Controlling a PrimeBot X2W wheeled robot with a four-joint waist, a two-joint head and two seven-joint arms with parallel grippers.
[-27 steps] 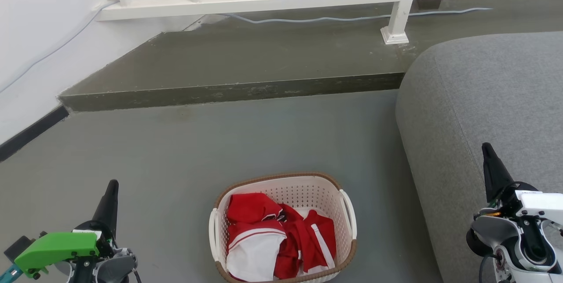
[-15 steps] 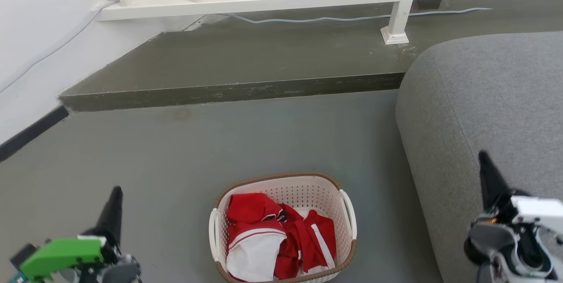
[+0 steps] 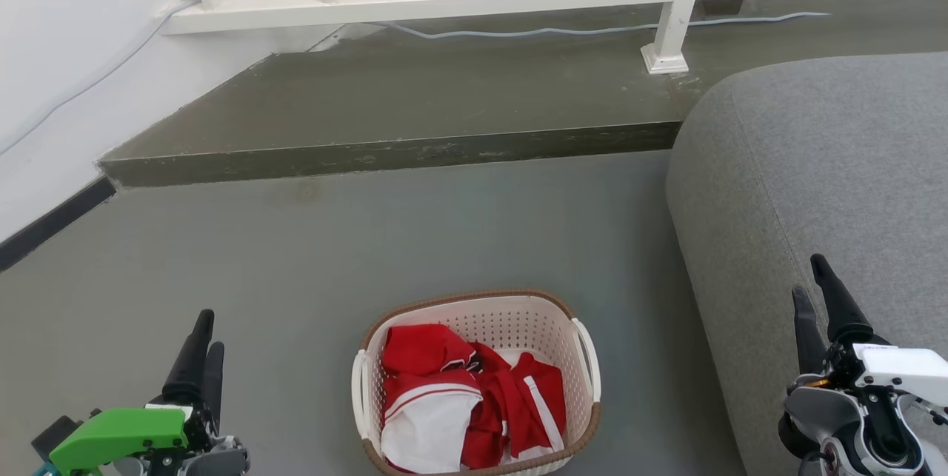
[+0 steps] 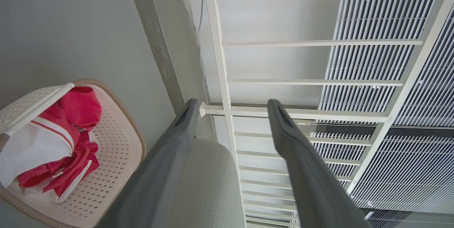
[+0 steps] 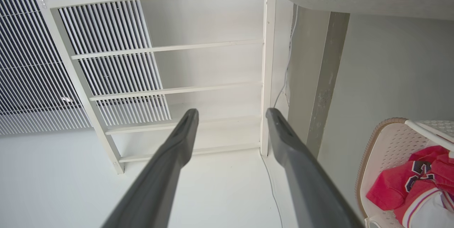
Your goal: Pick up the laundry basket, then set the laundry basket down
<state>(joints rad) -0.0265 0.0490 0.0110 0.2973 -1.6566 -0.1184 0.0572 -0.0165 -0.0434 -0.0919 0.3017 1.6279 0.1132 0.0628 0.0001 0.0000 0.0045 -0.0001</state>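
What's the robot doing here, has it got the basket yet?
Not yet. The small cream perforated plastic laundry basket with a brown woven-look rim sits on the grey floor, holding red and white clothes, beside a grey fabric sofa. The left hand and right hand hover open on either side of it, touching nothing.

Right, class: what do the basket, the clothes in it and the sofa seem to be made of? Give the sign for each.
Basket: likely moulded plastic, cream and smooth, walls punched with regular holes; the brown rim looks woven, perhaps moulded too. Clothes: soft fabric, red and white, crumpled in folds. Sofa: grey upholstery cloth, matt with a fine weave.
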